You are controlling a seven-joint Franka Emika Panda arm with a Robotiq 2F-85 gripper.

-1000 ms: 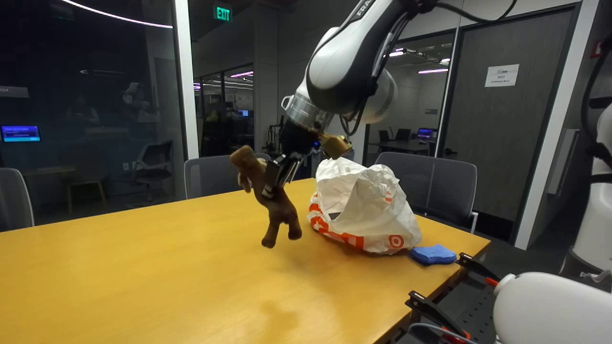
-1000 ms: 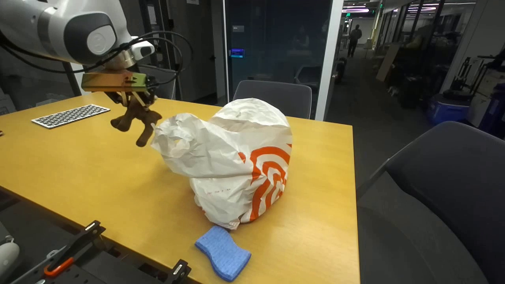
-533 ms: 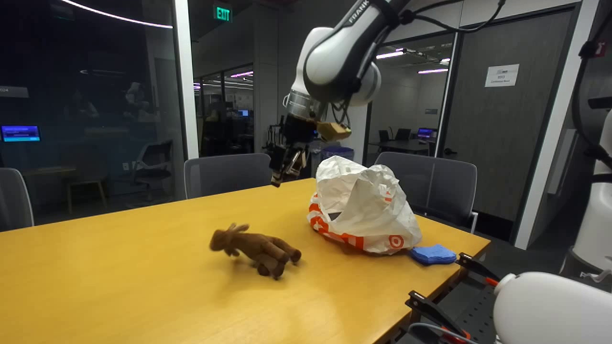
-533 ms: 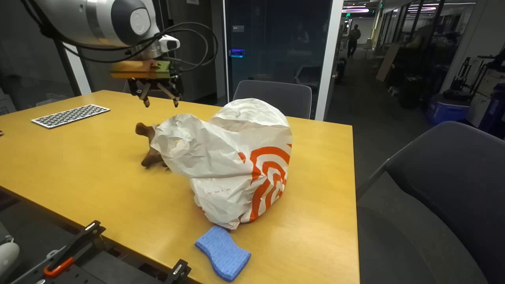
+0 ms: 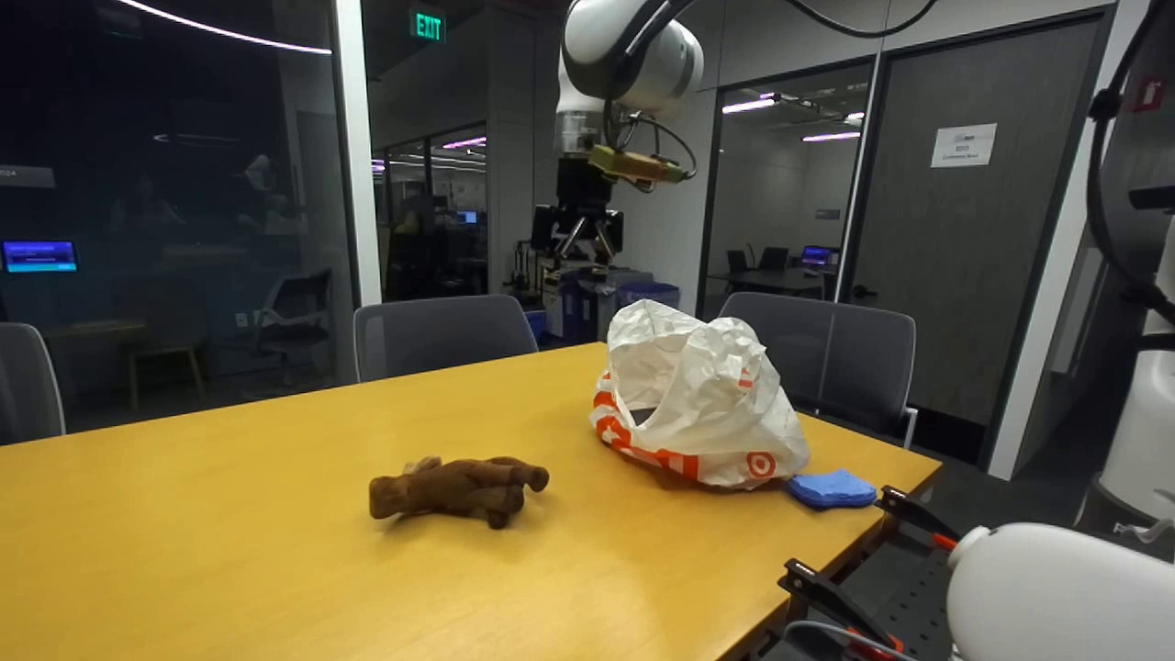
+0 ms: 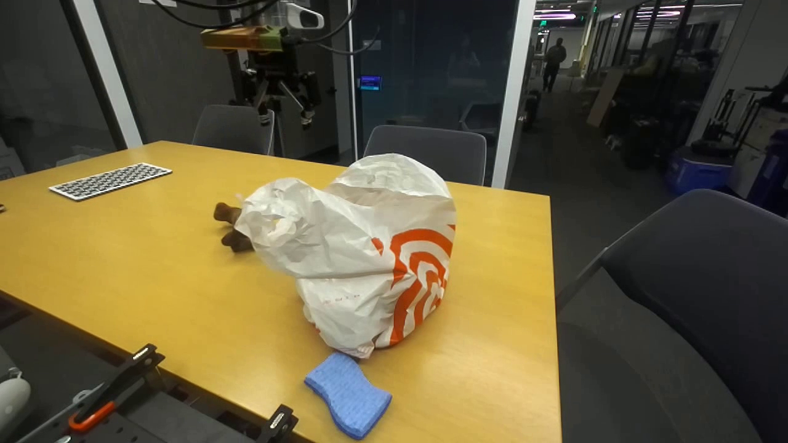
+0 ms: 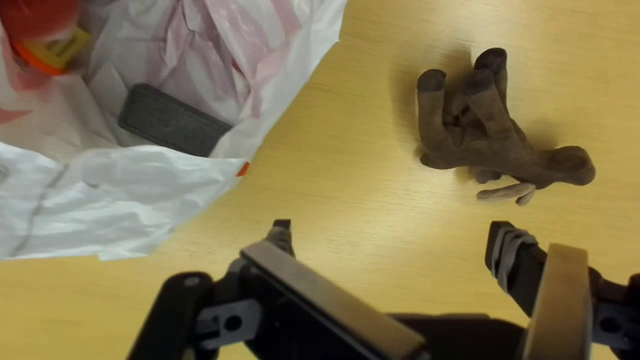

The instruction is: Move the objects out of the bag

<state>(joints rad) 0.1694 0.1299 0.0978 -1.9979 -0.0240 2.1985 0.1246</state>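
Note:
A white plastic bag with red-orange print stands on the table, its mouth gaping. Inside it, the wrist view shows a dark grey rectangular object and a blurred red thing with a yellow-orange part. A brown plush animal lies on its side on the table, outside the bag; in an exterior view the bag hides most of the plush animal. My gripper is open, nothing between its fingers. In both exterior views the gripper hangs high above the table, over the level of the bag.
A blue sponge lies on the table beside the bag. A white-framed checkerboard rests at the table's far side. Chairs stand around the yellow table. Black clamps grip its edge.
The gripper held the plush animal a second ago; it opened and the toy dropped to the table, settling on its side. The arm has since risen, empty. The bag has not moved.

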